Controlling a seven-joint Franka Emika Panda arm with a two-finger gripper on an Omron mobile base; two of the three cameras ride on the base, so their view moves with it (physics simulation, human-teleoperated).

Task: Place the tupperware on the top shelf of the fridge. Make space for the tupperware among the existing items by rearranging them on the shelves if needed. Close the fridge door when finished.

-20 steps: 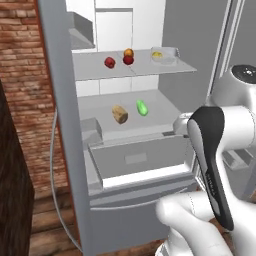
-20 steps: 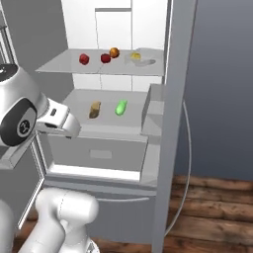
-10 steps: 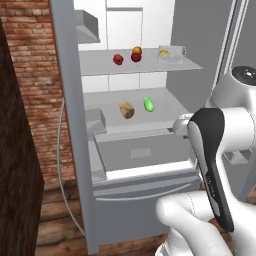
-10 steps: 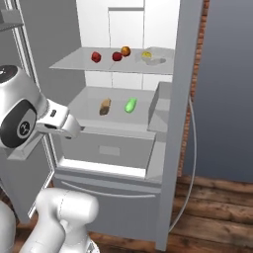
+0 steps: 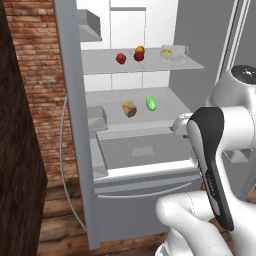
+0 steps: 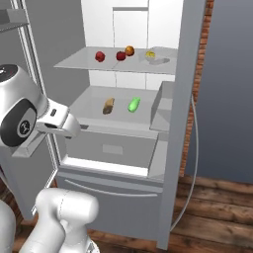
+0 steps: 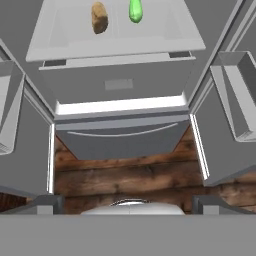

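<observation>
Brick wall (image 5: 35,60) and wooden floor (image 6: 217,207) are seen around the fridge (image 5: 70,125), both doors swung open. On the top shelf (image 5: 100,64) the tupperware (image 5: 172,53) is seated at the right edge, near the back. Beside it, toward the middle, an orange fruit (image 5: 140,49) and two red fruits (image 5: 121,58) are lined up. On the shelf below, a bread chunk (image 5: 129,108) and a green vegetable (image 5: 150,103) are placed centrally. The gripper (image 7: 127,205) is held wide apart, empty, above the drawer front (image 7: 120,137).
</observation>
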